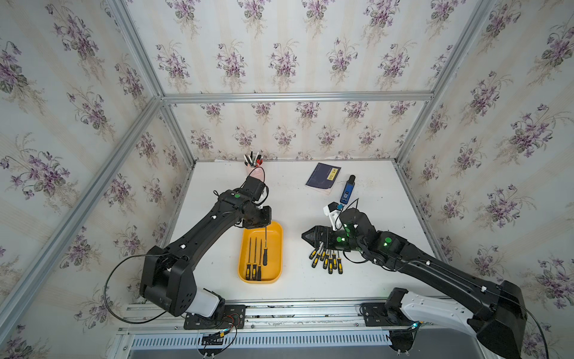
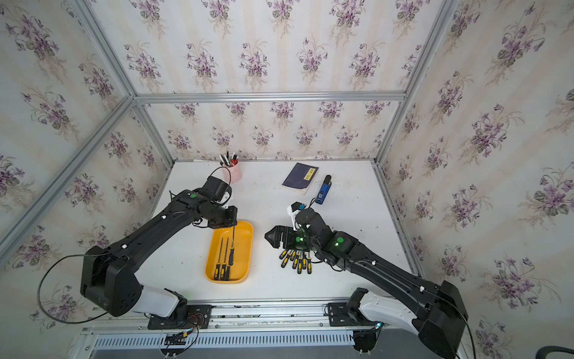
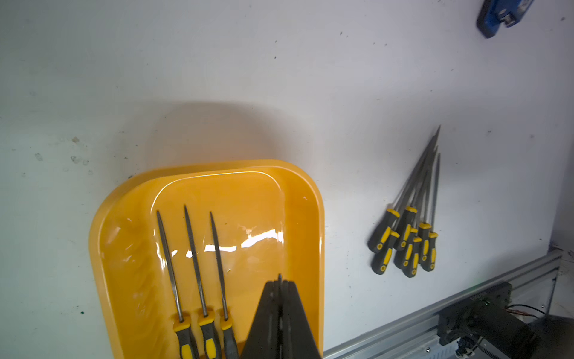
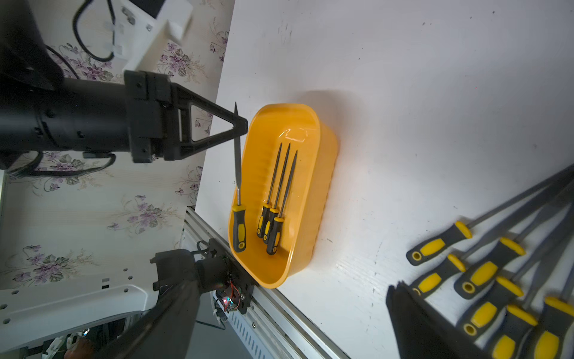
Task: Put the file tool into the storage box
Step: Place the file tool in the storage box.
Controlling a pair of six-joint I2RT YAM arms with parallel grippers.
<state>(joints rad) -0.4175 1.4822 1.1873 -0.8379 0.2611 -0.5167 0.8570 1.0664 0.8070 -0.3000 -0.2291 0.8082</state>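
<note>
Pinching the file tool by its thin blade close to the tip, the left fingers are clamping tight on it and holding it over the storage box. Its handle is hanging down toward the box's near end, just beside the three files lying inside. Whether the handle is touching the box floor, I cannot tell. The right fingers are standing wide with nothing between them, hovering high near the pile of files on the bench.

To my eye, the danger is sitting in the release. Gripped so far from its heavy handle, the tool is likely to swing or slip through the smooth blade grip. Dropped from this tilt, it may be toppling across the laid files or coming to rest against the box wall rather than lying flat. The right arm, dipping carelessly, could be scattering the pile.
</note>
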